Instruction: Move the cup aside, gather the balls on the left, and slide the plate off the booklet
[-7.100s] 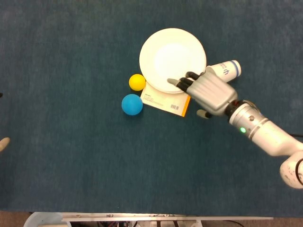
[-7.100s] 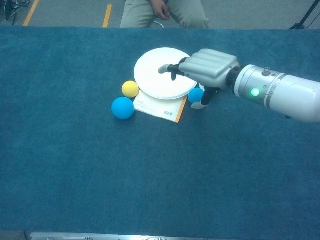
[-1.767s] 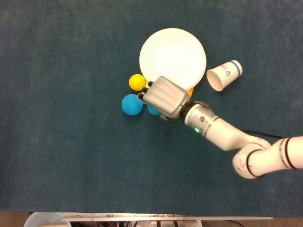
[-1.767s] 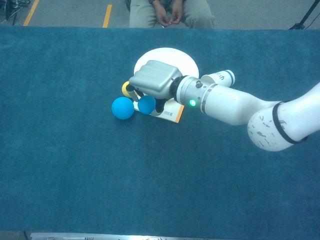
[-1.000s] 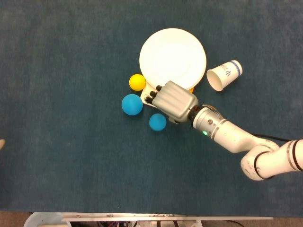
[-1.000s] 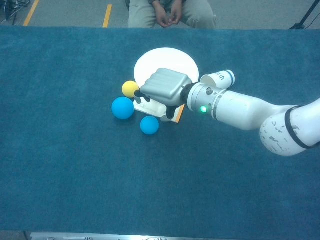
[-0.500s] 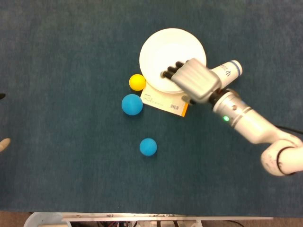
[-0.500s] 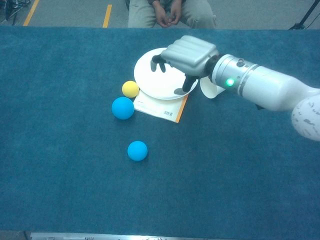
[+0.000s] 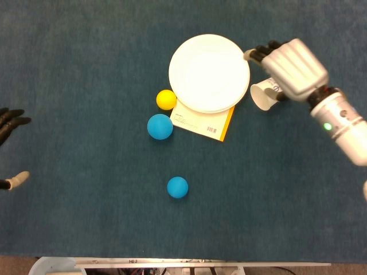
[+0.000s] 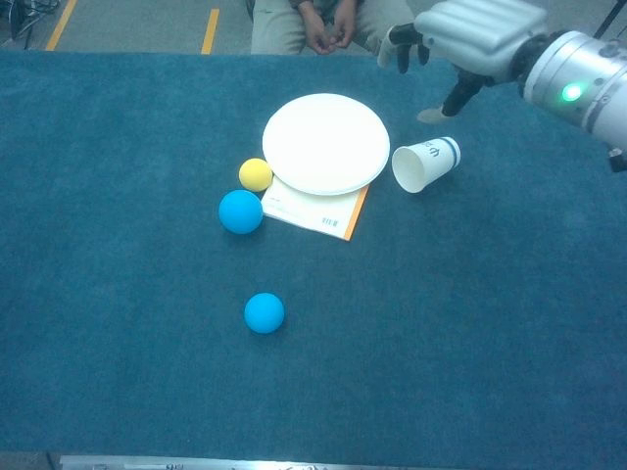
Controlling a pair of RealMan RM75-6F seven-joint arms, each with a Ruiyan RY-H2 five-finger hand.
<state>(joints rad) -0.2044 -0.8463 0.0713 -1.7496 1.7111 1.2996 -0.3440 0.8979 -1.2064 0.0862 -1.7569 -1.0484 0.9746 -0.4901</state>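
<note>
A white plate [image 9: 209,72] [image 10: 325,143] lies over a white and orange booklet [image 9: 202,122] [image 10: 313,211]. A paper cup [image 9: 265,94] [image 10: 425,164] lies on its side just right of the plate. Left of the booklet sit a yellow ball [image 9: 166,99] [image 10: 256,174] and a large blue ball [image 9: 160,126] [image 10: 241,211]. A small blue ball [image 9: 178,187] [image 10: 265,312] rests alone nearer the front. My right hand [image 9: 289,67] [image 10: 472,32] hovers above the cup, fingers spread, holding nothing. My left hand [image 9: 8,143] shows only as fingertips at the left edge of the head view.
Blue cloth [image 9: 86,217] covers the whole table. A seated person [image 10: 328,24] is behind the far edge. A grey bin rim [image 9: 54,266] shows at the near left corner.
My right hand has lifted off the plate and drawn back to the right, above the cup. The small blue ball rolled slightly further toward the front. Left fingertips have come into view.
</note>
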